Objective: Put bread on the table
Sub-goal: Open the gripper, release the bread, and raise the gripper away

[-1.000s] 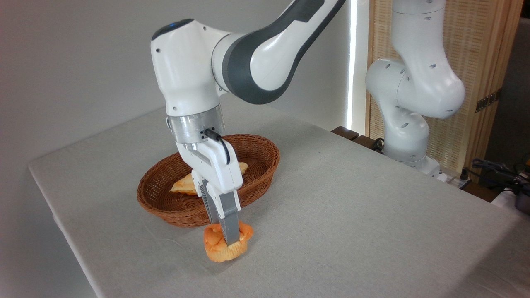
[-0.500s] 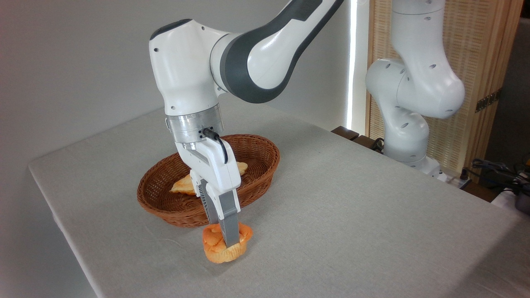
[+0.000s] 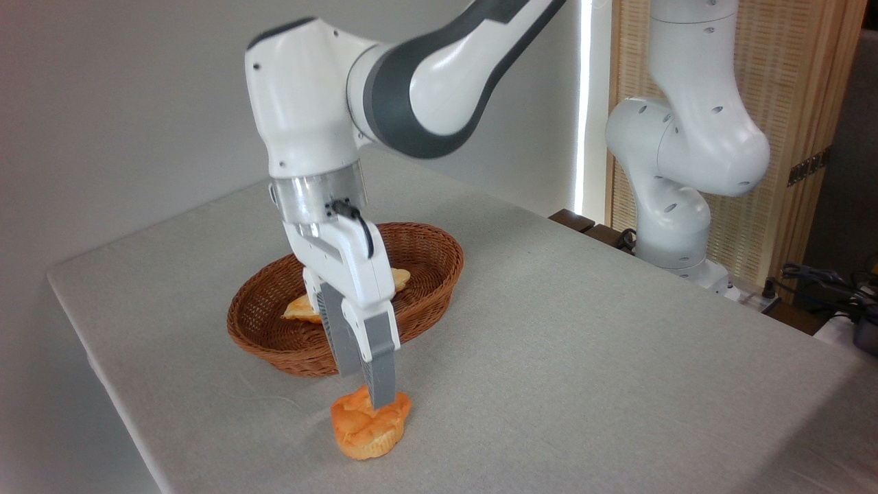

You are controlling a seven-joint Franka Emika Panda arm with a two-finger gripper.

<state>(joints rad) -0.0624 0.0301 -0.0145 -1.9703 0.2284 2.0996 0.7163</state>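
Your arm (image 3: 439, 82) comes in from upper right, elbow high, wrist bent straight down over the bench's near-left part. Hand (image 3: 374, 391) hangs vertical, slightly tilted, fingers (image 3: 381, 374) pointing down. Jaws look parted, near finger's tip at the top of what's below; can't confirm the gap from this angle.

No text, label, brand or number could be read anywhere in the view. No readable marking was borne by the white arm (image 3: 384, 89).
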